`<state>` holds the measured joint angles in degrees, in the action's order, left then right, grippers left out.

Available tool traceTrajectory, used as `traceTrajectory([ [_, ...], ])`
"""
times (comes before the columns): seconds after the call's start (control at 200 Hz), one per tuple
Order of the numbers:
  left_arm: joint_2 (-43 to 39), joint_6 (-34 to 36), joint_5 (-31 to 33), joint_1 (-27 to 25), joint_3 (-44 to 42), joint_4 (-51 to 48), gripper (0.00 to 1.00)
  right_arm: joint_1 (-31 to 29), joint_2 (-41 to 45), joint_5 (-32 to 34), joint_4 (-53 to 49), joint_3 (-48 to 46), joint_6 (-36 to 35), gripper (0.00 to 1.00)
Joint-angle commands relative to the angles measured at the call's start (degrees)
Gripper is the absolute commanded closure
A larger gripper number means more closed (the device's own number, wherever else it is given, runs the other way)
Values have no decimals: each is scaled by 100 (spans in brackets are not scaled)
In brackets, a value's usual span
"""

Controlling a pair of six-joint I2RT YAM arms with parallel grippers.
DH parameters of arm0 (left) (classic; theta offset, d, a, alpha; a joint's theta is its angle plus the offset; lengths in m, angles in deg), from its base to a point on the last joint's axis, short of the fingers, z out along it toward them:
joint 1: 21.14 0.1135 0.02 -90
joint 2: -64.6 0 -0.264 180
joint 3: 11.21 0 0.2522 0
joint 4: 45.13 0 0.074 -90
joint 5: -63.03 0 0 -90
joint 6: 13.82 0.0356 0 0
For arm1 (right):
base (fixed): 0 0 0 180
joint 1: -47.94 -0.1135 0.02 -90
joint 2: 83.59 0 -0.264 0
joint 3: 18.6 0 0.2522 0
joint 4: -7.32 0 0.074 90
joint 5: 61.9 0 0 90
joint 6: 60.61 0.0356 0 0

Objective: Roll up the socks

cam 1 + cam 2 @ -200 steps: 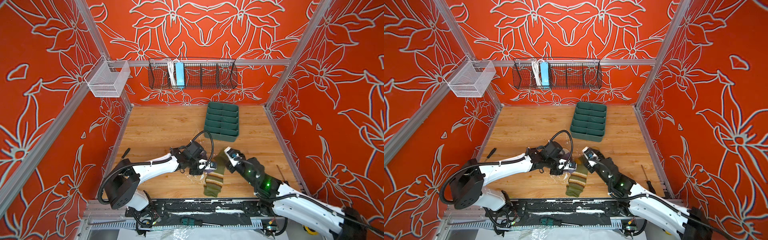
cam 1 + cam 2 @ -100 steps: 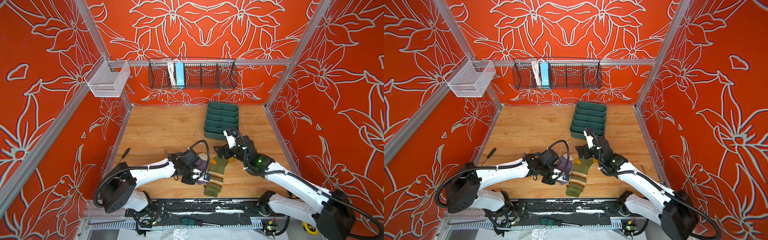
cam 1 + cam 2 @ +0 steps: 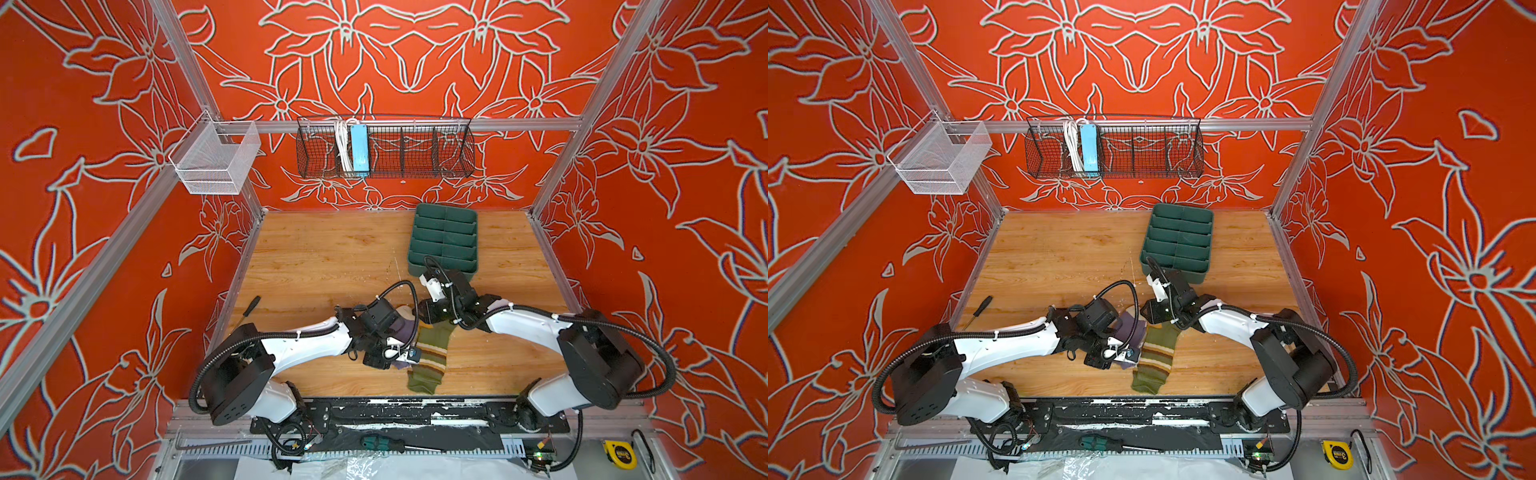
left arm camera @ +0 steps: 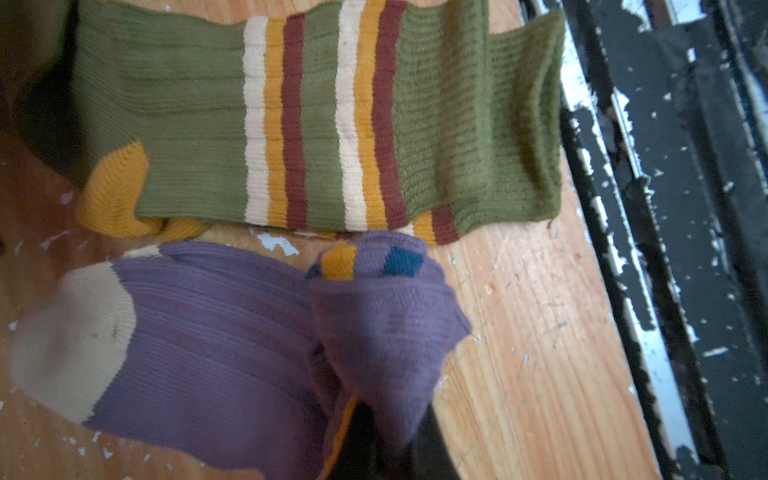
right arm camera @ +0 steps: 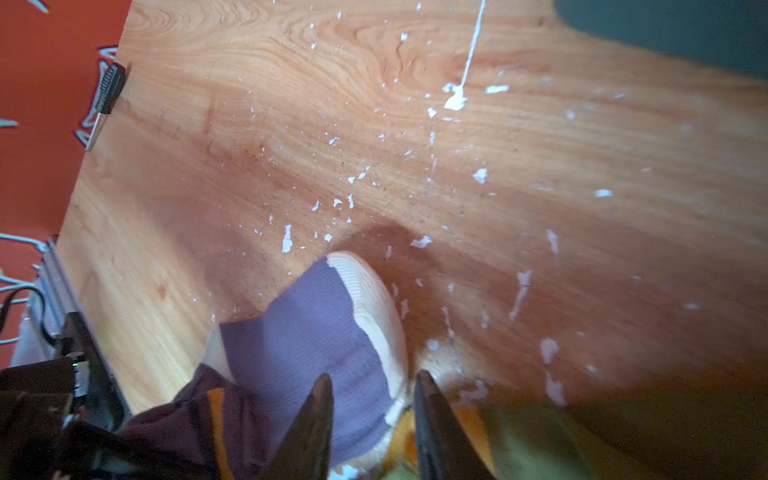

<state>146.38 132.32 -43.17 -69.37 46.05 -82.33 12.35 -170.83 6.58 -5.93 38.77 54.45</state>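
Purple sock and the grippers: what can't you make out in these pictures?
- Left wrist view: cuff of the purple sock covers the left gripper tips.
- Right wrist view: right gripper straddles the cream toe; pinched or not, unclear.
- Both top views: olive sock toe hidden under the right gripper.

Bright, even light; blurred wrist views.

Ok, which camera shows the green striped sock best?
Left wrist view: the green striped sock lies flat, stripes sharp. Both top views show it small, partly hidden; the right wrist view shows only a green blur.
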Motion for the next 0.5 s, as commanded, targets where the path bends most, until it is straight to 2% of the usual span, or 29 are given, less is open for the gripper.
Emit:
traceTrajectory([
  [0.0,-25,36,-215,232,31,-61,100,12,-184,-230,-66,317,-11,70],
  [0.075,31,101,-481,408,131,-241,100,41,-333,-5,-164,464,-37,80],
  [0.135,171,171,-790,540,347,-588,100,119,-347,240,-203,566,-21,84],
  [0.365,1270,516,-1440,1055,1630,-2039,100,387,404,1600,64,513,-278,86],
  [0.49,1896,561,-1560,1114,2323,-2778,100,409,971,2231,46,477,-558,84],
])
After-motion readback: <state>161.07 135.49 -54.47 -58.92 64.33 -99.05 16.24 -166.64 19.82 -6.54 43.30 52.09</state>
